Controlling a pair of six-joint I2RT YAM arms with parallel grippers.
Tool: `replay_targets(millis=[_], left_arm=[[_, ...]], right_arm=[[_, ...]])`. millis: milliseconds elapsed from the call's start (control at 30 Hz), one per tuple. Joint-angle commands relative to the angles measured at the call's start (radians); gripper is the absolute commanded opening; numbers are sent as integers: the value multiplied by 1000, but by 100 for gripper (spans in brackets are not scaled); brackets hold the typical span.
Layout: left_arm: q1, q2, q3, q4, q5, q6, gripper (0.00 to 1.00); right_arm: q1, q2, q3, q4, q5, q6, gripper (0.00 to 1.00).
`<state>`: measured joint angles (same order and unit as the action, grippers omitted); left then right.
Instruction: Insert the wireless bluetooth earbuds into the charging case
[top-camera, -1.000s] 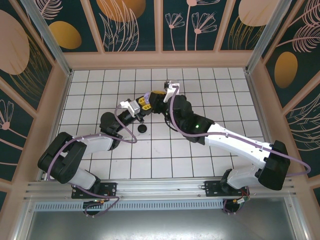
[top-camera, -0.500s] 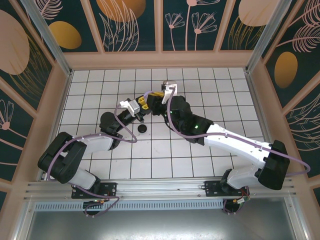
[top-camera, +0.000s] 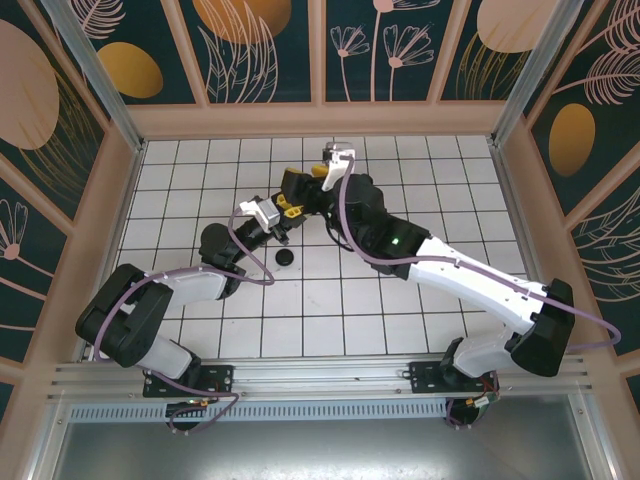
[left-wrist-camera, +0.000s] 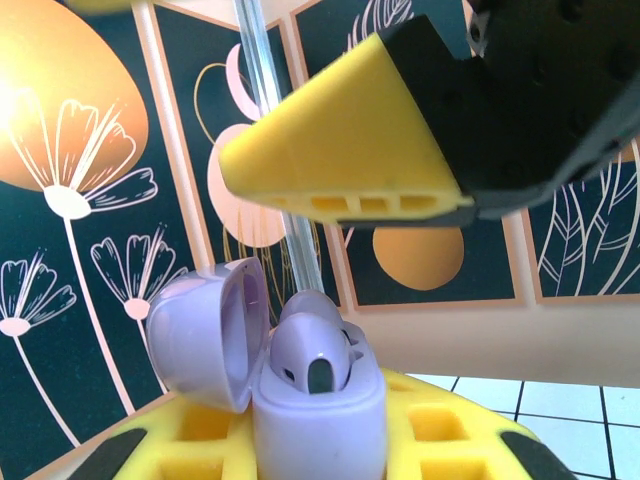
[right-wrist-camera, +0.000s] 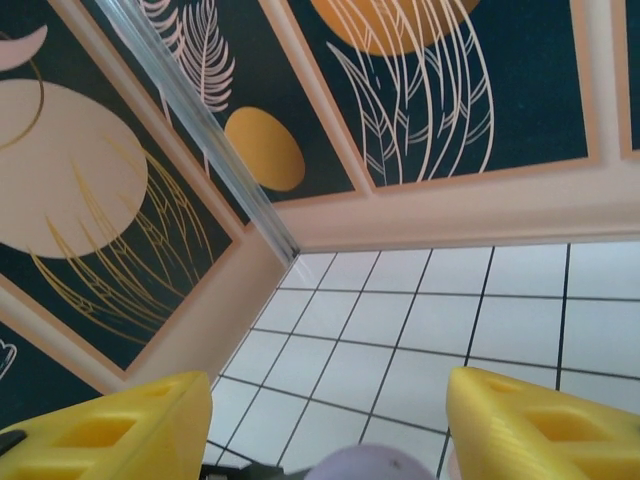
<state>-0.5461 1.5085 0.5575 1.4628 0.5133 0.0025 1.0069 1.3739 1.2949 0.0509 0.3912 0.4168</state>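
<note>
In the left wrist view the lilac charging case (left-wrist-camera: 322, 412) stands upright between my left gripper's (left-wrist-camera: 320, 445) yellow pads (left-wrist-camera: 455, 432), which are shut on its body. Its lid (left-wrist-camera: 200, 340) hangs open to the left. A lilac earbud (left-wrist-camera: 310, 352) sits in the case's mouth, with a second bud partly hidden behind it. One yellow finger (left-wrist-camera: 350, 150) of my right gripper hovers just above the case. In the right wrist view the right gripper (right-wrist-camera: 330, 430) is open, its fingertips (right-wrist-camera: 110, 430) wide apart, with a lilac dome (right-wrist-camera: 372, 464) low between them. From above, both grippers (top-camera: 292, 188) meet mid-table.
A black coin-like disc (top-camera: 285, 258) lies on the white tiles just in front of the left gripper (top-camera: 277, 213). Pink walls with dark floral panels (top-camera: 260, 50) close in the tiled floor on three sides.
The right gripper has opened and drawn back from the case toward the far wall. The left gripper has held still with the case.
</note>
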Motion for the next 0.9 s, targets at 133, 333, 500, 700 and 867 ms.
replay_targets(millis=[133,333,500,700,867], left_arm=[[-6,5,19,49,10,-11,0],[-7,5,13,17,29,-2,0],[-7,11,25,-53,65,19,0],[-7,26,49,-82,95,15,0],[-7,32,66,-102,99,13,0]], right_arm=[[-74,-30,58,-60,-71,60,66],[-218,22,171,-276,-264,105,43],[-265,157,374,-504,-372,49,14],[-265,315,541,-655,-472,3,3],[-261,345,539,-673,-494,-3,2]])
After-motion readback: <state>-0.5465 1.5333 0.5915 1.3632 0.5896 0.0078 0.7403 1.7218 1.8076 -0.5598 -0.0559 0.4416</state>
